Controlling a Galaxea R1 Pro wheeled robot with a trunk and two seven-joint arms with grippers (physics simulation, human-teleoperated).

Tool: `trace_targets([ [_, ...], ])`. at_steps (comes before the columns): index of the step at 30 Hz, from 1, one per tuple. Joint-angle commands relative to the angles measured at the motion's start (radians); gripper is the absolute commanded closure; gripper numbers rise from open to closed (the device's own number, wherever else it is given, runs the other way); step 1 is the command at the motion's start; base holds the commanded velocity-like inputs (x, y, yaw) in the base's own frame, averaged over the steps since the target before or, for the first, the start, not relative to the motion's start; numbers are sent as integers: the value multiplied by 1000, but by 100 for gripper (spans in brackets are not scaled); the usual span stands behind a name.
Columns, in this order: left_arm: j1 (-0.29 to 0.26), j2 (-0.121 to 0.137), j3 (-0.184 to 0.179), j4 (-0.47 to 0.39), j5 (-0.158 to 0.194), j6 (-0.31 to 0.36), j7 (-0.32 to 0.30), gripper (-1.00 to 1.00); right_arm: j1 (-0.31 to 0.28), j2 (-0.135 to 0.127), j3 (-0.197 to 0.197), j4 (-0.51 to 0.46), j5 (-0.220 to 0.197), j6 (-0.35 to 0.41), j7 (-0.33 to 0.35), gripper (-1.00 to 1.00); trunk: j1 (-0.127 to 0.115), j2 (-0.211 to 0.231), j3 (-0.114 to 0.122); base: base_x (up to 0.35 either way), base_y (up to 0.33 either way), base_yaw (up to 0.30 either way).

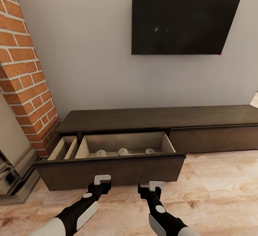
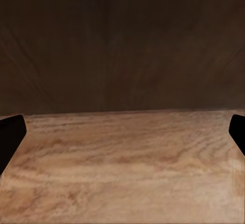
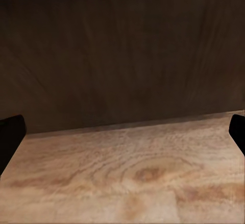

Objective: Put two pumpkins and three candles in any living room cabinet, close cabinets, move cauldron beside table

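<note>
The long dark brown cabinet point(image 1: 154, 117) stands against the wall, its left drawer point(image 1: 111, 169) pulled out. Three beige candles point(image 1: 101, 153) point(image 1: 123, 151) point(image 1: 150, 151) stand in a row in the drawer's wide compartment, just behind its front panel. My left gripper point(image 1: 102, 180) and right gripper point(image 1: 152, 185) hover low in front of that panel, both open and holding nothing. The left wrist view faces the dark panel point(image 2: 122, 45) over the floor, with black fingertips point(image 2: 10, 137) far apart. In the right wrist view the fingertips point(image 3: 10, 137) are equally spread before the panel point(image 3: 122, 50). The pumpkins, cauldron and table are out of view.
A brick column point(image 1: 25, 78) rises at the left, with a stone moulding point(image 1: 14, 178) at its foot. A black TV point(image 1: 186, 17) hangs on the wall above. The cabinet's right drawer front point(image 1: 215, 139) is shut. Light wooden floor point(image 1: 222, 193) stretches to the right.
</note>
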Motion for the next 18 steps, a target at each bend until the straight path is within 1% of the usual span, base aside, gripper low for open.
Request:
trace_targets([
  [1,-1,2,-8,-2,9,-2,7,-100,-1,0,9,0,-6,-5,-6,-100,0,0,-1,197,57,0],
  [7,-1,-1,-8,-2,9,-1,9,-100,-2,0,9,0,-4,-5,-6,-100,0,0,-1,90,16,0],
  [13,-1,0,-8,-2,9,-1,9,-100,-2,0,9,0,-4,-5,-6,-100,0,0,-1,204,44,0],
  [18,-1,0,-8,-2,9,-2,8,-100,-2,0,9,0,-4,-5,-6,-100,0,0,-1,50,8,0],
])
